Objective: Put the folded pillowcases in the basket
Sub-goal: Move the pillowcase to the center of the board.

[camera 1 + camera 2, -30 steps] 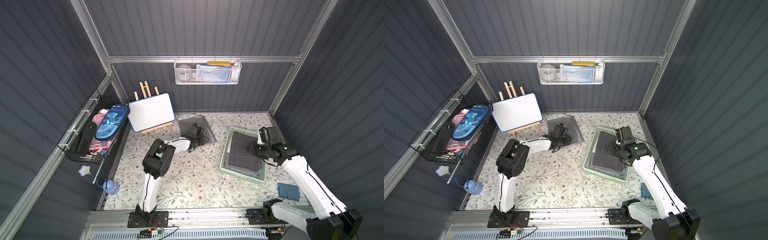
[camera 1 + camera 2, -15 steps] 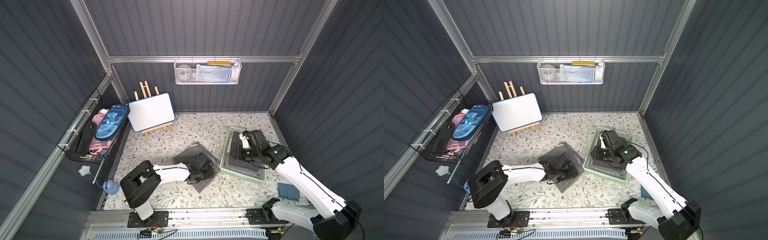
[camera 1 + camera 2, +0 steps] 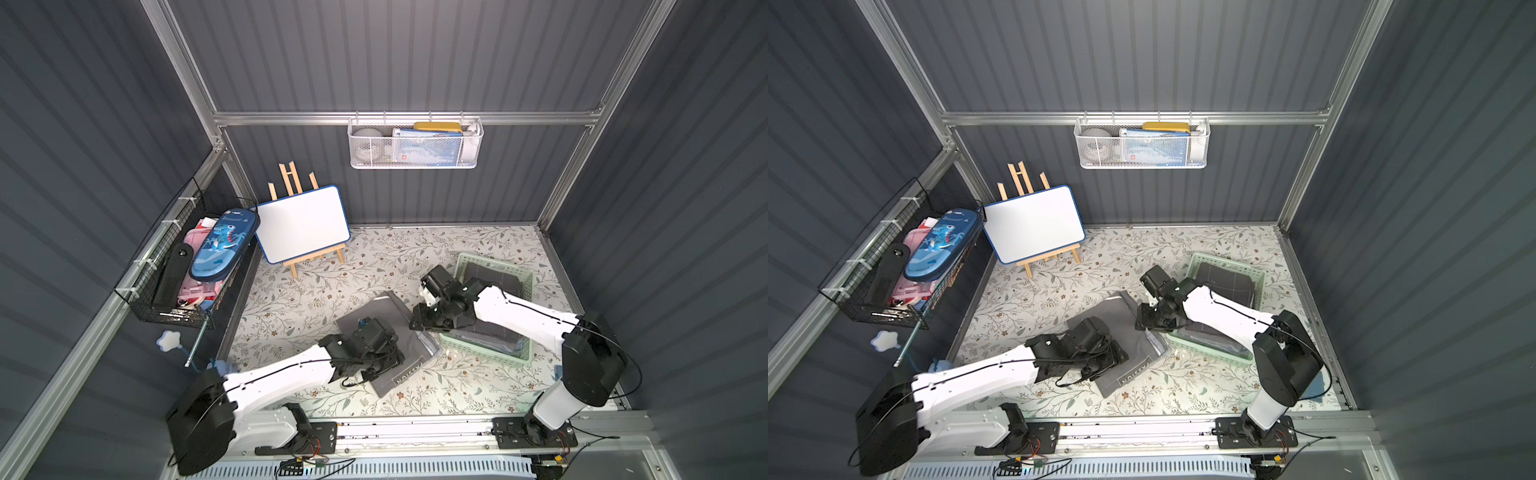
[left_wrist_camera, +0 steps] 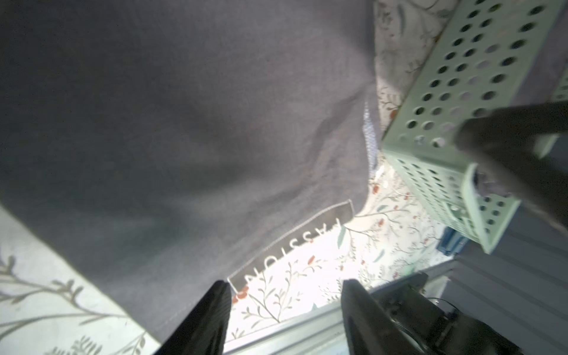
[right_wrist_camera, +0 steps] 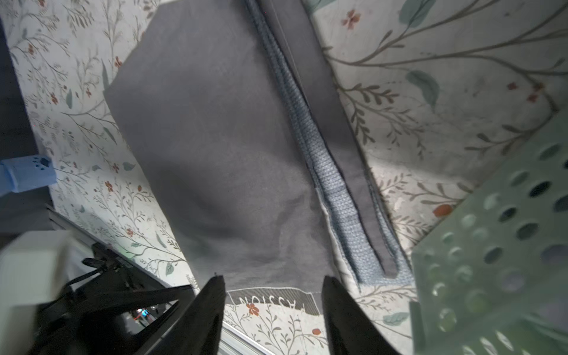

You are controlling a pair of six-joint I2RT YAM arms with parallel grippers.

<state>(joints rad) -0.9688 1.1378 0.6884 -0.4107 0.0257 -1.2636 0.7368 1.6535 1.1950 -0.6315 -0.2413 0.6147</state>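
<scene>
The folded pillowcase (image 3: 386,309) (image 5: 215,153) is lying flat on the floral-printed bench (image 3: 311,299), outside the basket (image 3: 482,354) and just beside its left long wall. It is showing as a soft, matte grey rectangle with a darker stitched label at one corner and a blue woven layer peeking out along the edge facing the basket. The basket is sitting as a shallow pale mint-green plastic rectangle, its walls punched with rows of round holes, and is already carrying dark cloth crossed by thin pale lines (image 3: 494,274). The left claw (image 4: 284,282) is hanging over the pillowcase's near half, its two black fingers standing well apart and gripping nothing, with the label and bare bench showing between them. The right claw (image 5: 273,279) is hovering over the pillowcase's basket-side edge, likewise spread open and empty. Whether either is touching the fabric, I cannot tell. Showing are one pillowcase, one mint basket and two claws.
</scene>
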